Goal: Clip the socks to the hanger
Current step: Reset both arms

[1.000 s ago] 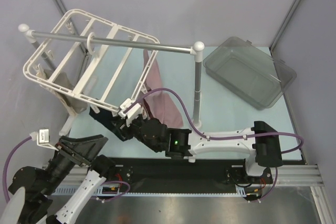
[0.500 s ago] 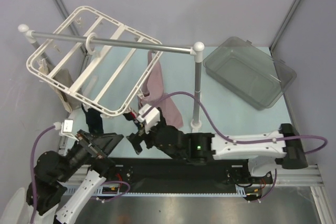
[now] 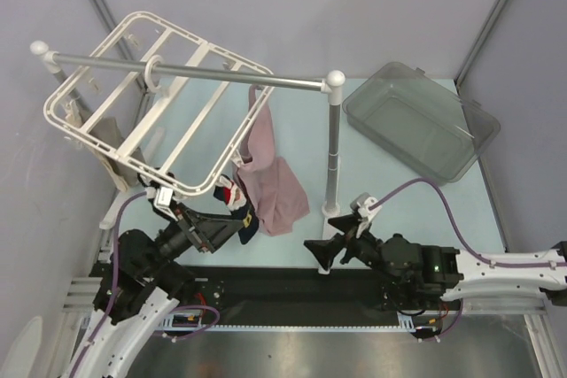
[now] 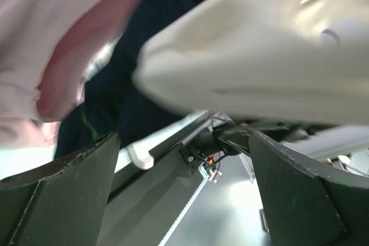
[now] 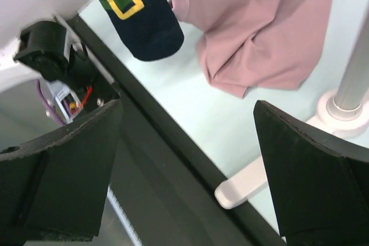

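Fingers (image 4: 57, 200) apart, empty, on left gripper (image 3: 232, 224) and right gripper (image 3: 324, 238); navy sock (image 3: 244, 217) hanging at near corner of hanger (image 3: 135, 18); back away straight without snagging it.

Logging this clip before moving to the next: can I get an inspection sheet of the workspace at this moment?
Surface: pale teal table; the pink cloth's lower part rests on it.
Job's things: one dark sock hangs at the white hanger's near corner; second sock partly seen behind the left pincer.
Clutter: beige cloth on the hanger; clear bin, nothing inside.
Pincers: left pincer open, close by the sock; right pincer open, holding nothing.
Cables: purple cable along each arm.
Surroundings: silver rail stand; grey walls.
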Controlling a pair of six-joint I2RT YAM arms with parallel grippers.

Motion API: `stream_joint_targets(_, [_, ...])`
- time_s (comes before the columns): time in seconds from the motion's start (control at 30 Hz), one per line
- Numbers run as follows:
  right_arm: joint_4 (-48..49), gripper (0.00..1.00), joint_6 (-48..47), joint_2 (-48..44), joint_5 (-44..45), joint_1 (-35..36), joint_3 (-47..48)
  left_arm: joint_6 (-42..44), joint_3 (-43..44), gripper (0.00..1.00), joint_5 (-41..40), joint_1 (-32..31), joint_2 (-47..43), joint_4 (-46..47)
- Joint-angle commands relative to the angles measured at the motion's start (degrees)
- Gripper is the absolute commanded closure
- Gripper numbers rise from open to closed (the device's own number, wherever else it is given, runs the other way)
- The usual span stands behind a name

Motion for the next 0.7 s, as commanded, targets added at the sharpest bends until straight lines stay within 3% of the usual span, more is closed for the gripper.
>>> stream_joint_targets(0.0, [8.6,0.0,2.3,-8.5,-1.7,-2.2,-8.6,-0.9,-4.7,0.03,5.8,-0.2,-8.2,13.2])
stream_joint_targets(0.3, [22.4,0.0,0.2,-25.3,-9.3,-7.4,-26.0,-1.7,-18.3,0.04,11.6,-0.1,-8.2,35.0])
stream_joint_targets(0.53, [24.6,0.01,5.1,-28.9,-8.3,-11.2,-34.1,-5.7,-32.9,0.04,15.2,-0.2,-8.2,53.8])
stream_joint_targets(0.67, [19.7,0.0,8.7,-26.3,-2.9,-11.9,-33.8,-5.2,-36.8,0.04,14.3,-0.1,-8.1,54.1])
